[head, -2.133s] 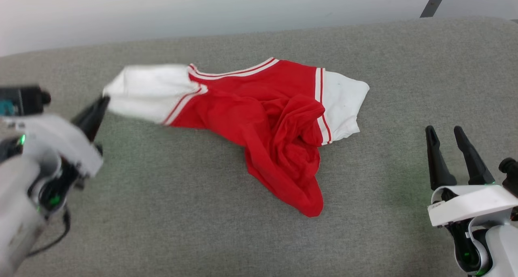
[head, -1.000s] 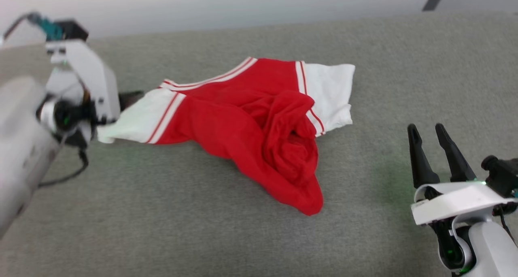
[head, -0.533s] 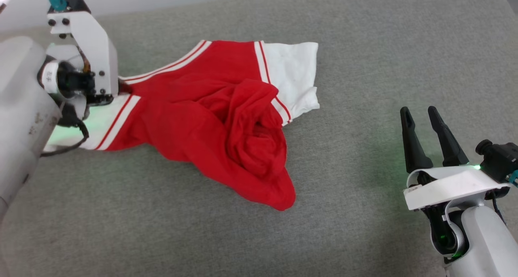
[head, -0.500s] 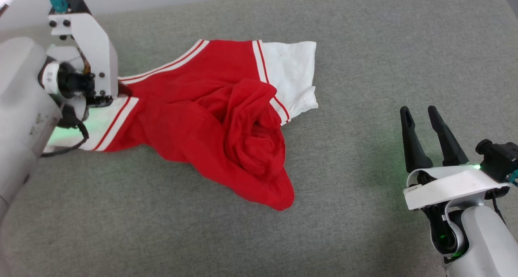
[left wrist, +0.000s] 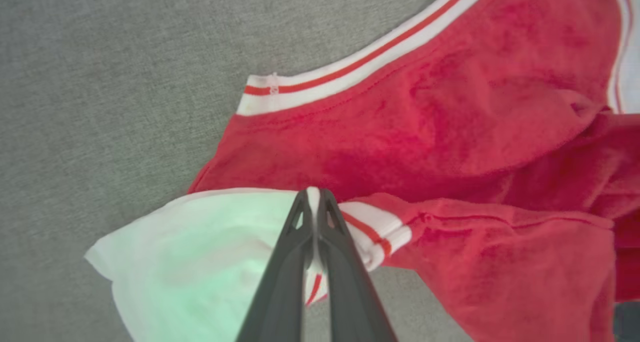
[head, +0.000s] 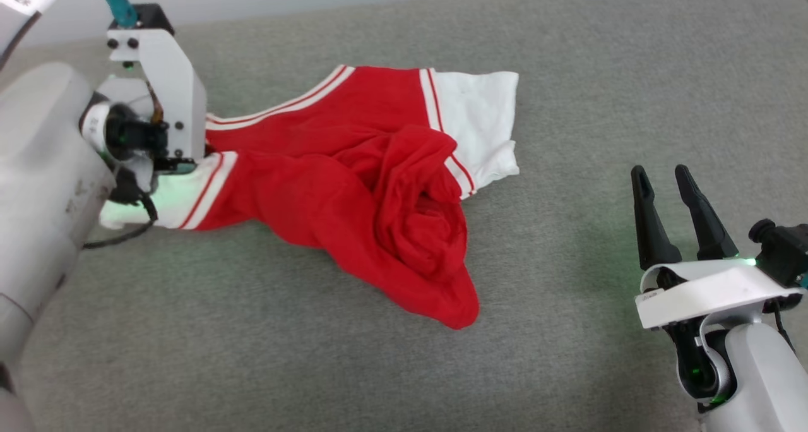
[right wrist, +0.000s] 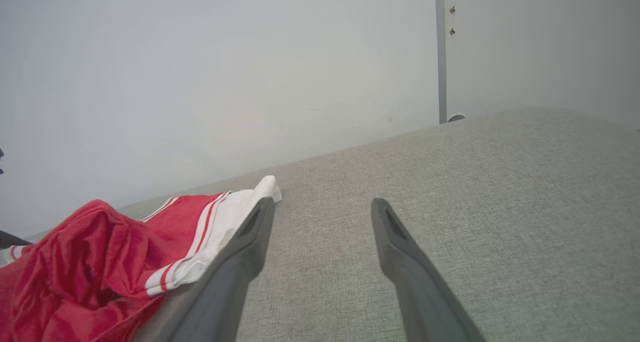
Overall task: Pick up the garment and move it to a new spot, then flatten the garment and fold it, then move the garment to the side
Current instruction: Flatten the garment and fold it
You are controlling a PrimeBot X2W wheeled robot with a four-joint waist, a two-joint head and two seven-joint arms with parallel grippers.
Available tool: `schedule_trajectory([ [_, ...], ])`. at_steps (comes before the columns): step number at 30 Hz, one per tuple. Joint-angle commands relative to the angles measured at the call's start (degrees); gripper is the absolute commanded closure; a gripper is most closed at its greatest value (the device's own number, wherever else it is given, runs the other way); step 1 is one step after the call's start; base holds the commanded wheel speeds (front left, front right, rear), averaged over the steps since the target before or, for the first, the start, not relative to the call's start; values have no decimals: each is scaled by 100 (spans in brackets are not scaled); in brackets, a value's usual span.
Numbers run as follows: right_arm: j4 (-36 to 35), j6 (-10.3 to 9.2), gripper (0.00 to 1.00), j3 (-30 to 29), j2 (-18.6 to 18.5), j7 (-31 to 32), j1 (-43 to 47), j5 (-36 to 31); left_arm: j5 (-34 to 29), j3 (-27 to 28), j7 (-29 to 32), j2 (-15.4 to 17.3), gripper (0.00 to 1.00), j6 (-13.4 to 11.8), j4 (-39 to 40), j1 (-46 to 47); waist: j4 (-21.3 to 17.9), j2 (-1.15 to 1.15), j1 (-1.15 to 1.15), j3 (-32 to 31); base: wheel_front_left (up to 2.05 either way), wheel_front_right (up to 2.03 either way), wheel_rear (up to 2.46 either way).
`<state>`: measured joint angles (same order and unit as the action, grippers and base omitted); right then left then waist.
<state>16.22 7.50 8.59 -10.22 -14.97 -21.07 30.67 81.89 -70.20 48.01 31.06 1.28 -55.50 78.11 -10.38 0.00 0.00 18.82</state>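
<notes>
The garment (head: 353,186) lies crumpled on the grey upholstered surface (head: 252,369), its red body bunched in a heap toward the front and one white sleeve (head: 480,116) spread at the back right. Its lettering is hidden in the folds. My left gripper (left wrist: 313,196) is shut on the other white sleeve (left wrist: 200,252), right at its striped trim; in the head view its white wrist bracket (head: 170,84) covers the fingers. My right gripper (head: 661,174) hangs open above bare fabric, well right of the garment (right wrist: 90,267), with nothing between its fingers (right wrist: 250,242).
The grey surface (right wrist: 500,192) runs wide on all sides of the shirt. Behind its back edge stands a pale wall (right wrist: 200,82) with a dark vertical strip (right wrist: 440,52). A cable (head: 120,233) loops under my left wrist.
My left gripper has come in from the left, still shut on the white sleeve, which is now bunched toward the red body. The head camera has shifted. The right gripper stays open.
</notes>
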Motion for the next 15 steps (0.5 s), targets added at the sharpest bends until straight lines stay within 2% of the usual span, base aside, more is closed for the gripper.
schedule_trajectory([
  [1,1,-2,0,-20,-33,-27,98,-30,84,56,-72,-1,100,106,45,-187,211,0,0,-192,0,0,0],
  [5,40,-2,0,-6,-84,-27,212,-47,196,168,-415,123,100,330,251,-467,475,0,0,-464,0,0,0],
  [9,66,-2,0,1,-121,-27,325,-34,570,513,-972,264,100,487,700,-981,695,0,0,-710,0,0,0],
  [15,75,-2,0,-35,-121,-22,475,-46,782,770,-1947,689,100,495,1522,-1947,957,0,0,-1005,0,0,0],
])
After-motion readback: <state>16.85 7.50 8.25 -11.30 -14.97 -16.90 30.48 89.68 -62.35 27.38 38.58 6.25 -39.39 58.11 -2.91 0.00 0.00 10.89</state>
